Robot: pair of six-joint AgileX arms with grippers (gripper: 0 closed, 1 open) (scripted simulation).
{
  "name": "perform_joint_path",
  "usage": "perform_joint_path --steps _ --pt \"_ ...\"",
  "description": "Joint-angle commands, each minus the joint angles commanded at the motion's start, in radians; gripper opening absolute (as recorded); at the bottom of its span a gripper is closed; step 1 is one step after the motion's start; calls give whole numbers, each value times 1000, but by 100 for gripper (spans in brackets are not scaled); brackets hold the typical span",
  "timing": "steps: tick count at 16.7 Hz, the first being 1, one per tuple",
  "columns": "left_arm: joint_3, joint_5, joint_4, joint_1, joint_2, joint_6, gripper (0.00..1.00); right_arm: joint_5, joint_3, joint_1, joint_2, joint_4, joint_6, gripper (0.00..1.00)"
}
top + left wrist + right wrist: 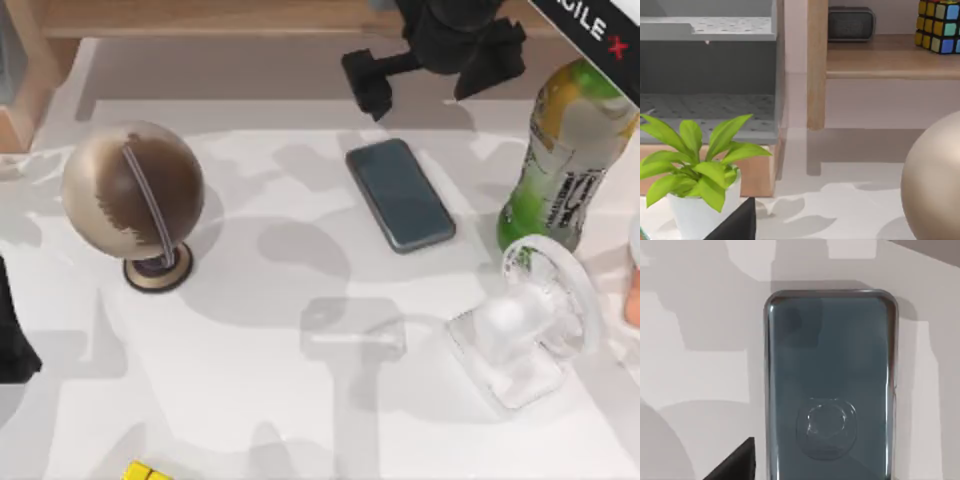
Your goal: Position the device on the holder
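Our right hand hovers at the far edge of the table, fingers spread, just beyond the device, which lies flat left of the green bottle.

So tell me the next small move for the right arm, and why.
Probably lower the right hand straight down toward the phone and close on its long edges. The phone lies flat on the table, untouched, directly below the wrist camera, while the clear holder stands near the table's right side with nothing on it.
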Motion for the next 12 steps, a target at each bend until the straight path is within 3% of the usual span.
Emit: perform_joint_path --steps 4,12 --pt "0 0 0 0 0 0 100 3 15 29 105 -84 24 100" --pt "0 0 0 0 0 0 100 3 -14 28 115 -47 22 100"
